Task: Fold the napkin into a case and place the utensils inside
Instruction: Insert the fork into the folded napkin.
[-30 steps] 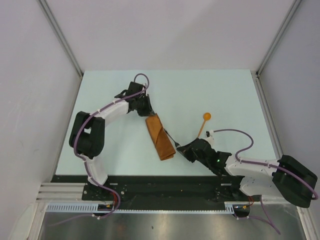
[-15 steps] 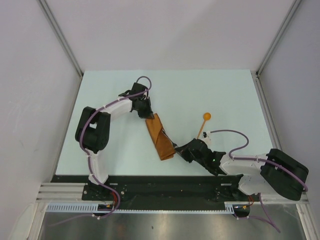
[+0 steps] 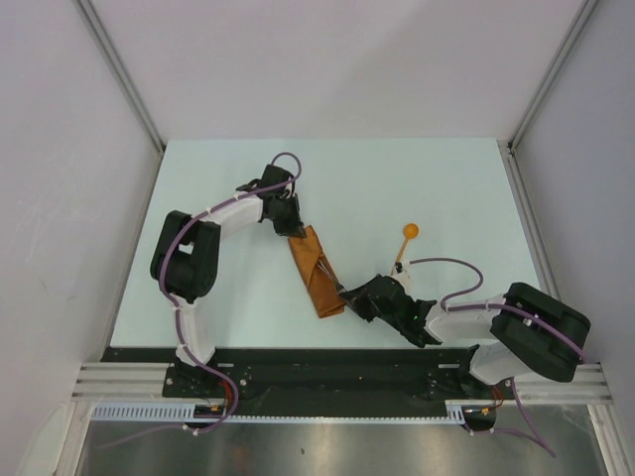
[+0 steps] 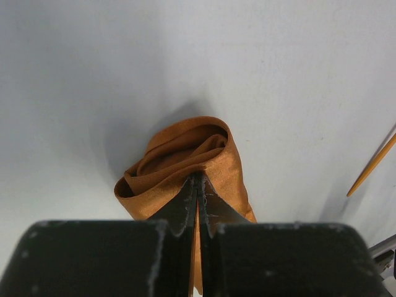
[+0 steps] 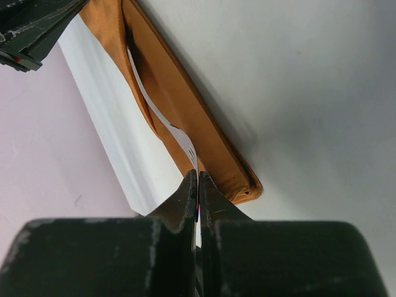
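The case (image 3: 316, 270) is folded; left gripper (image 4: 198, 179) pinches its far end, right gripper (image 5: 198, 176) clamps the fork (image 5: 164, 120) partly inside; 1 spoon (image 3: 410, 231) remains outside.

Surface (image 3: 446, 178): pale mint, matte, rectangular. Black mounting plate (image 3: 327, 369) runs along the surface's near edge. White slotted strip (image 3: 337, 418) and brushed metal sheet (image 3: 337, 451) lie nearer still. Plain grey-white walls (image 3: 327, 59) stand behind and beside the surface. Slanted aluminium posts (image 3: 117, 69) rise from its far corners.
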Tool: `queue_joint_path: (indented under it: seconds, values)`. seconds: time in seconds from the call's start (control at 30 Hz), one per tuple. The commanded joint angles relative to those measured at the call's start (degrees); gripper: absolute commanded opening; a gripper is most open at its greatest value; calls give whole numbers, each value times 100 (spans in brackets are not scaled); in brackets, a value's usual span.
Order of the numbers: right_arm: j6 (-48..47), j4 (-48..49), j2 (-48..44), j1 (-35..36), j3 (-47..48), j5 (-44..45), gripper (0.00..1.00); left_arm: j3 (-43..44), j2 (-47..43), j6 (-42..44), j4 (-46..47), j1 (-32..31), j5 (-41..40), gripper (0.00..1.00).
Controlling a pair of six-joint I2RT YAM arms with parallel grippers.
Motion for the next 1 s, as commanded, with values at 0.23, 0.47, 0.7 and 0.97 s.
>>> queue_joint_path:
  seconds: [0.23,0.47,0.7,0.97]
  values:
    - [145,1158,551,69,225,300,0,227,43,86,-90,-35,-60,2]
    - [216,1536,911,60,348,405,1,166,34,112,-116,-43,-95,1]
    - [444,1721,1192,60,428,581,4,122,-18,112,-99,-43,-95,1]
    - [813,1800,1579,77,594,704,6,60,-97,59,-55,-52,-77,1]
